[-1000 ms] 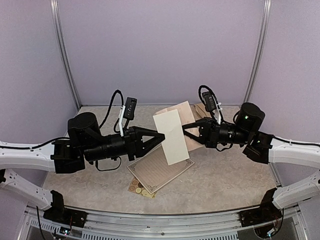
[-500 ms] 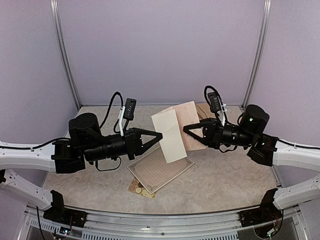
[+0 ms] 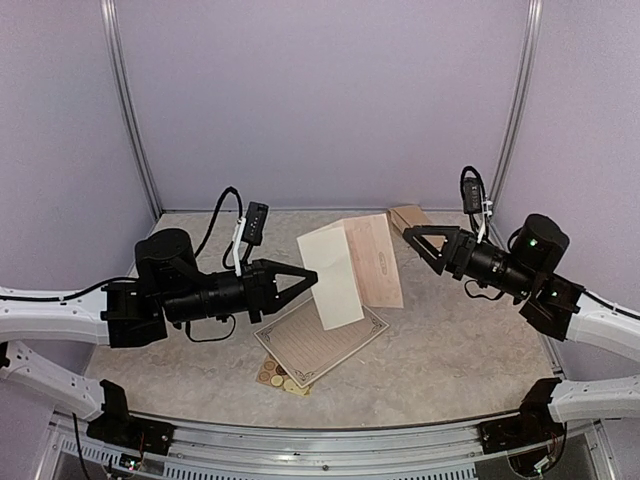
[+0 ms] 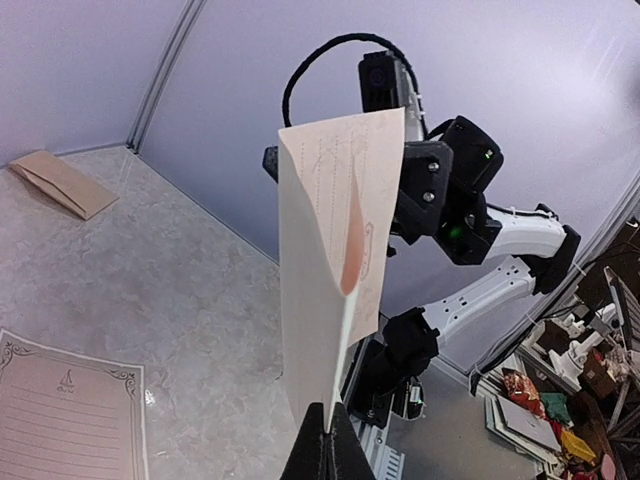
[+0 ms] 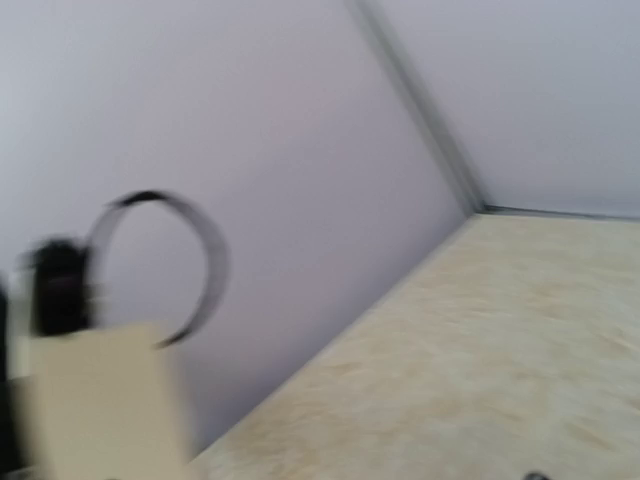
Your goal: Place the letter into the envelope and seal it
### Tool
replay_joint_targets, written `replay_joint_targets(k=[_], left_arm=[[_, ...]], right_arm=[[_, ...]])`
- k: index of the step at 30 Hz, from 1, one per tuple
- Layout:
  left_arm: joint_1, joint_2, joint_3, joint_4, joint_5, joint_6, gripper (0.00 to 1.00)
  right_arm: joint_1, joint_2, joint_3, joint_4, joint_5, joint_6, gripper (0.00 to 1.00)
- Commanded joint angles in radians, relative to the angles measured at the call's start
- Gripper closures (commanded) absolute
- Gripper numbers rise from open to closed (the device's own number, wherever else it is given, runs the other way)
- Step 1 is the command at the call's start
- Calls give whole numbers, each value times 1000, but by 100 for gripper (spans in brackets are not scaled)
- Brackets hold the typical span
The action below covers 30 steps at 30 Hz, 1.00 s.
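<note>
Letter [image 3: 330,262], partly folded, hangs upright in the air over the middle of the surface [image 3: 450,345]. My left claw [image 3: 313,275] pinches it at one edge, jaws clamped tight on the paper. My right claw [image 3: 421,250] sits well off to the right, jaws spread and empty.

I judge the folding is not done and more folding comes next. For the insertion after that, the right claw must fetch the envelope [image 3: 409,216], which lies flat at the back, and open its flap.

A second bordered sheet [image 3: 320,338] and a sticker sheet [image 3: 278,376] lie below the letter. Nothing blocks the way to the envelope, though the letter's fold gapes a little.
</note>
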Motion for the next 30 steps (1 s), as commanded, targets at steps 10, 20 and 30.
replay_joint_targets(k=[10,20,30], left_arm=[[3,-42,-7,25,106,55,100],[0,-25,-1,45,129,47,100],[-1,-17,4,45,132,41,100]], right_arm=[[33,165,79,-8,-351,-67,8],[138,273,142,72,-477,-85,13],[183,336,162,120,-510,-76,44]])
